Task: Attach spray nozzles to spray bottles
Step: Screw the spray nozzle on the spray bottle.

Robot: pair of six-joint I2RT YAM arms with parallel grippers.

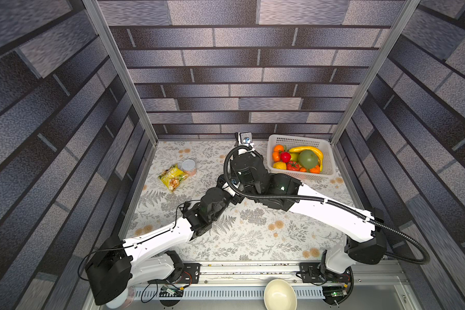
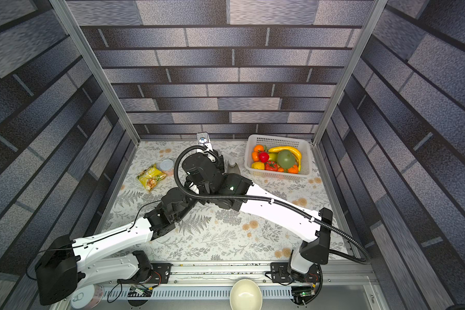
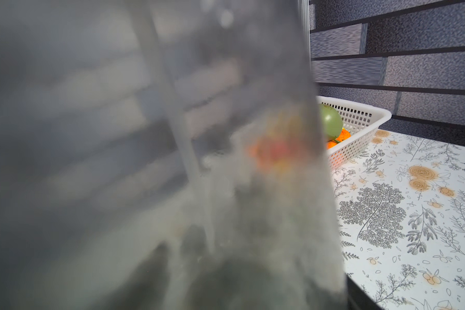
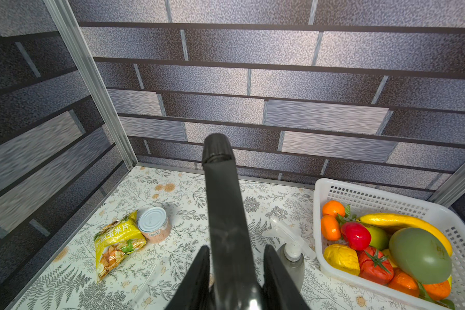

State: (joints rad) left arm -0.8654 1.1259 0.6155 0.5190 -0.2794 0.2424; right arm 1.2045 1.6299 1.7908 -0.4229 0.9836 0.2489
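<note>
Top views both give me the near edge first: a cream bowl (image 1: 279, 294) sits on the metal ledge in front of the rail, outside the table (image 1: 253, 236). The floral cloth past it lies flat and bare across the near half, so there is open room between the arm bases. Mid-table the left arm (image 1: 159, 239) and right arm (image 1: 333, 212) meet, and their wrists cover the centre.

In the right wrist view, the right gripper (image 4: 236, 251) is opening around the black nozzle (image 4: 223, 204), which runs out from between the fingers. The left wrist view is nearly filled by a blurred smoky bottle (image 3: 172, 161) right against the lens. The left gripper's claw is clamped on the bottle.

Just beyond, a second bottle (image 4: 291, 268) stands upright with the white nozzle (image 4: 285, 236) on its neck, just beside the fruit basket (image 4: 387, 185) — tight there. Off to the left, a snack bag (image 1: 172, 177) lies just beside a can (image 1: 189, 166). Brick-patterned walls (image 1: 239, 80) close the far side and both flanks.
</note>
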